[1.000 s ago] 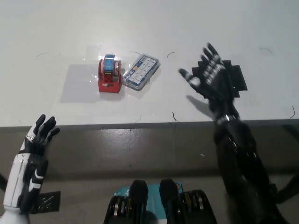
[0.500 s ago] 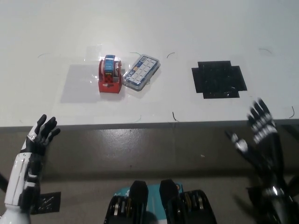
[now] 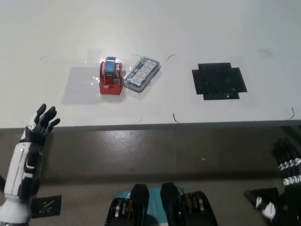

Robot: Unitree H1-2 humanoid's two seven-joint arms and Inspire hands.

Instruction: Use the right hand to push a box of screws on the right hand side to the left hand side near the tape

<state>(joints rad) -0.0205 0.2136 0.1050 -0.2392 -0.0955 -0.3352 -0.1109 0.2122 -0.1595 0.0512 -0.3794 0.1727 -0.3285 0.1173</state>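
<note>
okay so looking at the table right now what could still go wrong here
The screw box lies tilted right beside the tape dispenser; any further push could shove the dispenser or jam the box against it. The right hand is past the table edge but above table height, so lifting it again shouldn't catch that edge. The left hand, open by the edge, looks clear.

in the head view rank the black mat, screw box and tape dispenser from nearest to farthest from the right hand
Measured from the right hand, low at the picture's right edge, in front of the table:
1. black mat, on the table's right part.
2. screw box, left of the mat, mid-table.
3. tape dispenser, just left of the box.
</note>
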